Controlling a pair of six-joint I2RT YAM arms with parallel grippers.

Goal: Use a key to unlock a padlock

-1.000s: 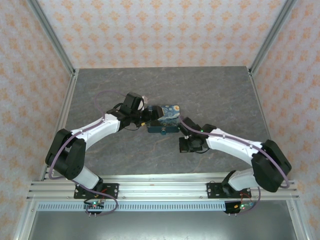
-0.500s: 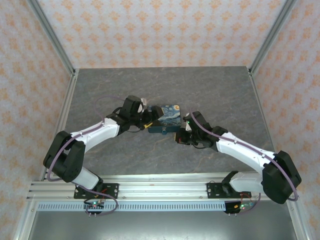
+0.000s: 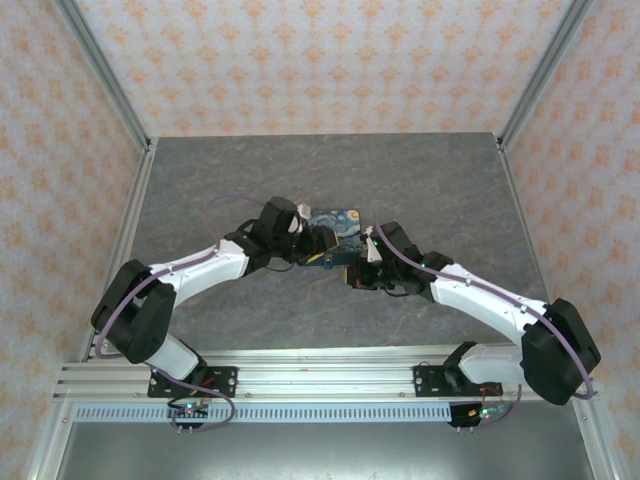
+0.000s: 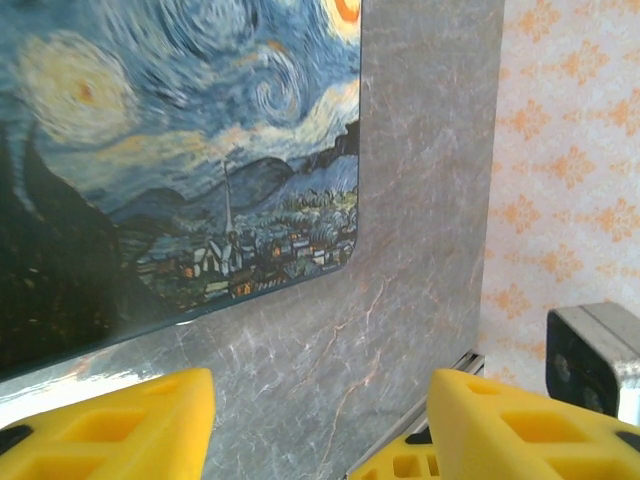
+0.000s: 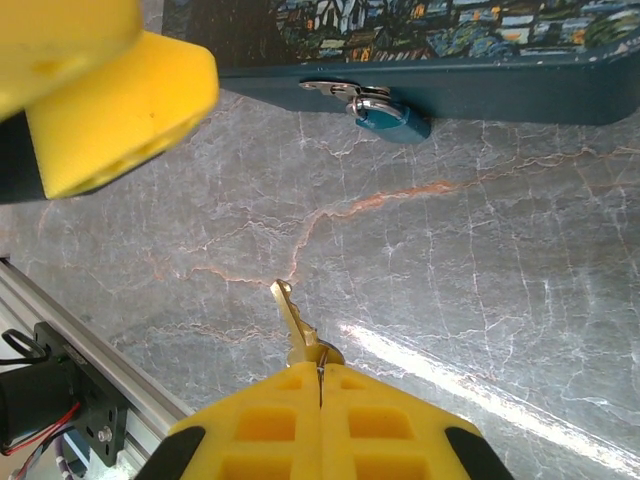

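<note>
The tiny teal padlock (image 5: pixel 391 119) hangs from a metal hasp on the dark front wall of the Starry-Night box (image 5: pixel 470 85). My right gripper (image 5: pixel 320 372) is shut on the key (image 5: pixel 292 322). The pale blade sticks out over the table, pointing towards the box, a good gap short of the padlock. My left gripper (image 4: pixel 320 430) is open. Its yellow fingers (image 4: pixel 115 420) straddle bare table just off the painted lid (image 4: pixel 150 150). In the top view the left gripper (image 3: pixel 320 243) sits at the box's near-left side and the right gripper (image 3: pixel 353 277) just in front of it.
One yellow finger of the left gripper (image 5: pixel 110 95) hangs at the upper left of the right wrist view, close beside the padlock. The grey marble table (image 3: pixel 440 180) lies open behind and right of the box. Aluminium rails (image 3: pixel 320 375) run along the near edge.
The left gripper has slid right, up against the box. The right gripper has moved left and forward with the key, closer to the box front.
</note>
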